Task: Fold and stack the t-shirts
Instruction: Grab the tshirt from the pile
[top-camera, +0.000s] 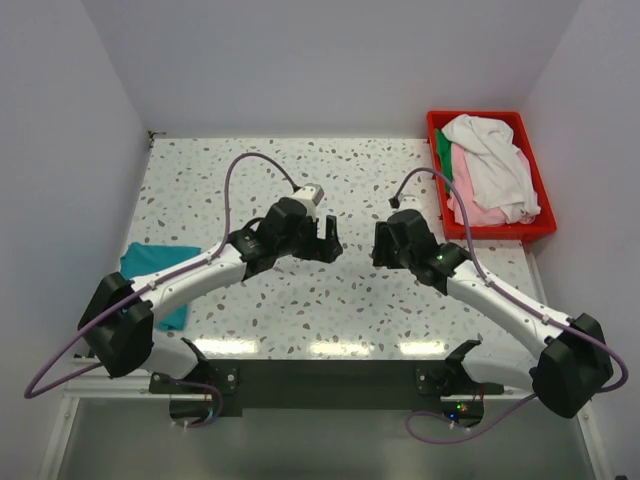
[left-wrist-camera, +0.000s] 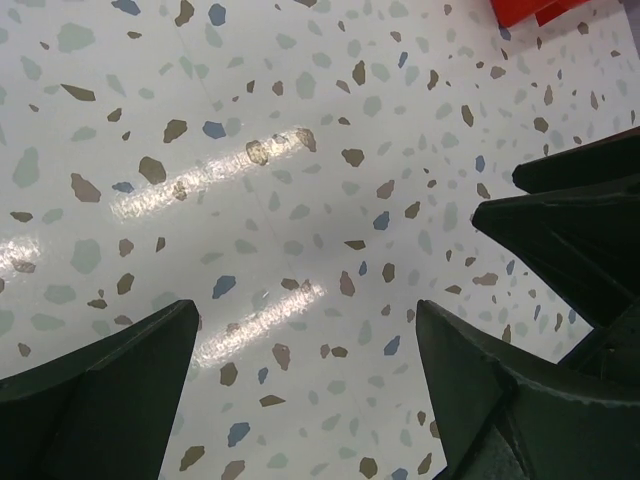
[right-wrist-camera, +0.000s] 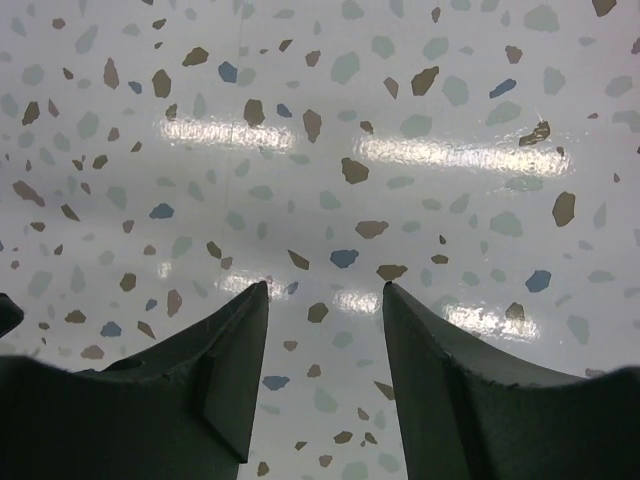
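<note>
Black end effectors (left-wrist-camera: 305, 312) (right-wrist-camera: 326, 290) both parted, empty

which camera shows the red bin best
Top external: the whole red bin shows at far right, holding the off-white t-shirt, pink t-shirt and green t-shirt. Left wrist catches only a red corner at its top edge. Right wrist shows just speckled table, no bin.

White speckled table (top-camera: 350, 290), glossy under overhead lights. A red bin (top-camera: 500, 233) stands on its far right corner. A teal tee (top-camera: 150, 262) lies well apart from the bin, at the opposite edge and nearer the front, partly hidden.
</note>
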